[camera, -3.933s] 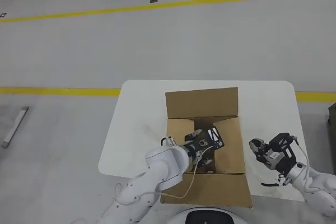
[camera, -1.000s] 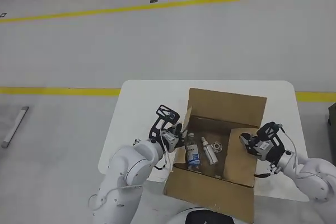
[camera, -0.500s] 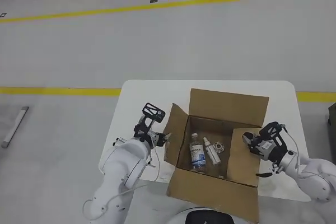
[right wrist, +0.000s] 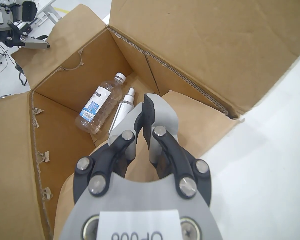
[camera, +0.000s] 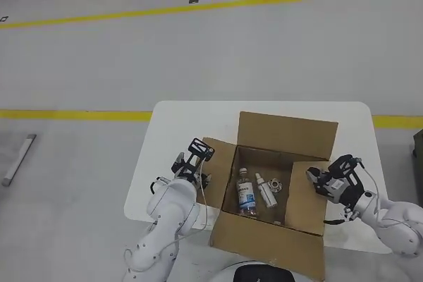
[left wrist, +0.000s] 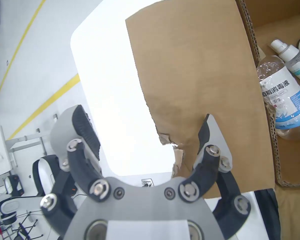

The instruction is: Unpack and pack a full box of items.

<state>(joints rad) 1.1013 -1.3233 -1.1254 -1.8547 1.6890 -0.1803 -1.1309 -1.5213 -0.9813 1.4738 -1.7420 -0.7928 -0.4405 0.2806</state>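
Left gripper (left wrist: 142,126) stands open at the torn edge of the left flap (left wrist: 197,76) of the box (camera: 285,137), bare table (camera: 176,127) beyond. Right gripper (right wrist: 143,112) is closed empty at the right flap (right wrist: 202,123). Inside lie a bottle (camera: 246,197) with a blue-white printed label and a spray bottle (camera: 263,189)
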